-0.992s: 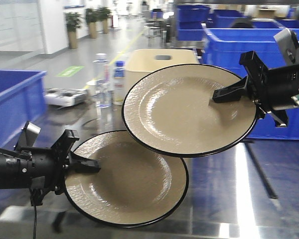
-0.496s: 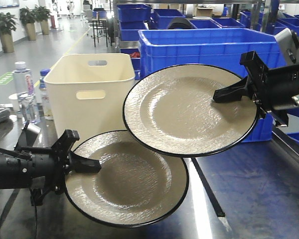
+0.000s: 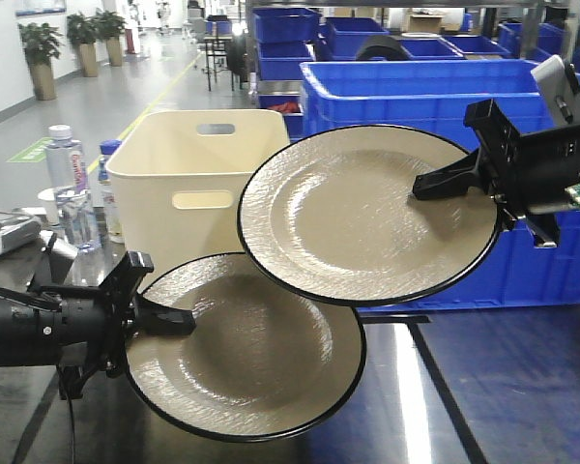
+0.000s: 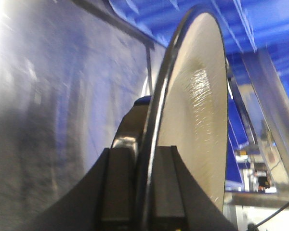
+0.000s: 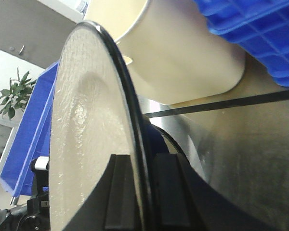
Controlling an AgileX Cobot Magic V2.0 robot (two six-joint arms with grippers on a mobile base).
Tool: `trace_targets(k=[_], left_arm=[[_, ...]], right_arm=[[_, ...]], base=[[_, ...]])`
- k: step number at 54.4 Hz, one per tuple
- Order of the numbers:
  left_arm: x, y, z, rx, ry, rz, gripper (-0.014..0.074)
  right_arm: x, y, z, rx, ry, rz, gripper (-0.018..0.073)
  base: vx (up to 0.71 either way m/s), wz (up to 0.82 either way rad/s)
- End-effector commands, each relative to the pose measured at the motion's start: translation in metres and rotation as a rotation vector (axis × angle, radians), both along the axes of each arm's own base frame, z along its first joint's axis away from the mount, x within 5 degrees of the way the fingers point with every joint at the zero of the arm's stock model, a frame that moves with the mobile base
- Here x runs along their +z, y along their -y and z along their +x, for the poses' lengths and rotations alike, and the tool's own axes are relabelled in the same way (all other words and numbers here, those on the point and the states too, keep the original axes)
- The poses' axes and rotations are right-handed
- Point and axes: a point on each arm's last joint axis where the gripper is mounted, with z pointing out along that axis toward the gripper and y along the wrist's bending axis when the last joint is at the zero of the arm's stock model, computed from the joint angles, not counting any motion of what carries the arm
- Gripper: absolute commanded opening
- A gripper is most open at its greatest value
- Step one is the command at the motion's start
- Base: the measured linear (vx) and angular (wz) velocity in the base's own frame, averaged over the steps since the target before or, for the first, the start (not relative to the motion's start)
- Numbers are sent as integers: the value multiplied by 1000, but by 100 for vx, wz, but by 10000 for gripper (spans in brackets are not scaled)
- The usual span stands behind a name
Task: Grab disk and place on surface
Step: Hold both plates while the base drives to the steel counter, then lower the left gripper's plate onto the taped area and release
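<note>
The left hand (image 3: 169, 319) is clamped on the rim of the lower disk (image 3: 256, 358), a beige plate with a black edge, held off the glossy dark counter (image 3: 503, 387). The left wrist view shows the rim pinched between both fingers (image 4: 118, 187). A bit higher and nearer the camera, the right hand (image 3: 435, 184) grips the upper disk (image 3: 358, 213) the same way, and its edge overlaps the lower one from the front. Can't tell if they touch. A black tape line (image 3: 437, 391) runs across the counter. Behind sit a cream bin (image 3: 188, 184), water bottles (image 3: 66, 169), then blue crates (image 3: 396, 92).
</note>
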Motion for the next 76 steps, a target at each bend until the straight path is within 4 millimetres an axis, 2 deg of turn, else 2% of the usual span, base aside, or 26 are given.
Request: trace_targets(k=[1,69,76], left_arm=[[34,3,-8,18,59,-128,-1],[32,4,-10,-20,54,-100,-1],[31,1,-5,38,60,-107,0]], right_arm=[[39,-2,-15,-30,120,124,-8],[40,-1,-15,-35,124,132,-8],[41,0,-14,-55,135,137,-8]], base=[[10,24],[2,5],[0,0]])
